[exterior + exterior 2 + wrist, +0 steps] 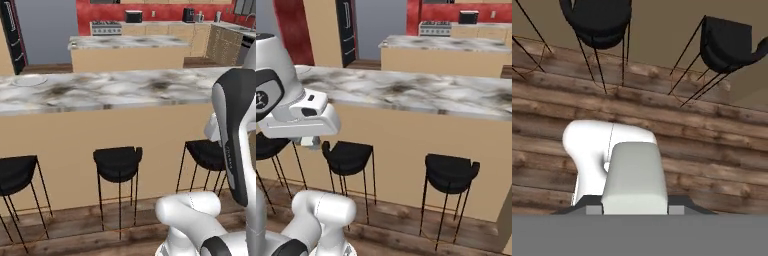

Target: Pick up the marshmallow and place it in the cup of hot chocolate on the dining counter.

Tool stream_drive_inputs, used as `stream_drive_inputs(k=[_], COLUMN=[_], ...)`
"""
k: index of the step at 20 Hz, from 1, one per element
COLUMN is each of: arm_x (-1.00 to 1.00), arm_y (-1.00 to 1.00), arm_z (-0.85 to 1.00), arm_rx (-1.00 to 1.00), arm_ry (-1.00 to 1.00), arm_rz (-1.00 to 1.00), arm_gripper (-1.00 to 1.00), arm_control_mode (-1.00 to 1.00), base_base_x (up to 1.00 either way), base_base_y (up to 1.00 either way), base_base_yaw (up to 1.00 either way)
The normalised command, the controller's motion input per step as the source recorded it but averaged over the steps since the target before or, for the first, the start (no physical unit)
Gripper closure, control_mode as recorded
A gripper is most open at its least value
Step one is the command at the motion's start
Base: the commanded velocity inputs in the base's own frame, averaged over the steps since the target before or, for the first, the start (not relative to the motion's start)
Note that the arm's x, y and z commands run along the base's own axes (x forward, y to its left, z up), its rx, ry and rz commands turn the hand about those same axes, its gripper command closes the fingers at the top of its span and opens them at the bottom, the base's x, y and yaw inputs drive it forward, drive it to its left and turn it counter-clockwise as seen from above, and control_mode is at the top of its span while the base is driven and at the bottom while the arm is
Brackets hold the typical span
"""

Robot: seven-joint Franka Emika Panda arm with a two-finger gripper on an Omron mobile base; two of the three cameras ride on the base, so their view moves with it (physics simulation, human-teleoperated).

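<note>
Gripper (633,207) clamped on marshmallow (633,177) in front of dining counter (115,92), above its height; prob clears counter edge and barstools (118,162) lifting, imo.

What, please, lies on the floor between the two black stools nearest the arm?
Between the left stool and right stool, the wood floor is bare in the right base view.
</note>
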Motion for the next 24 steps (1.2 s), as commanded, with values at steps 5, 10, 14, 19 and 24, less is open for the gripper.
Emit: stream_drive_inputs(k=[5,10,14,19,24], arm_x=[0.00,0.00,0.00,0.00,0.00], arm_y=[0.00,0.00,0.00,0.00,0.00], arm_z=[0.00,0.00,0.00,0.00,0.00], arm_rx=[0.00,0.00,0.00,0.00,0.00], arm_ry=[0.00,0.00,0.00,0.00,0.00], arm_rz=[0.00,0.00,0.00,0.00,0.00], arm_gripper=[1.00,1.00,1.00,1.00,1.00], arm_control_mode=[1.00,1.00,1.00,1.00,1.00], base_base_x=[0.00,0.03,0.17,0.02,0.21], base_base_y=[-1.00,-1.00,-1.00,-1.00,-1.00], base_base_yaw=[-0.29,-0.23,-0.10,-0.07,-0.05])
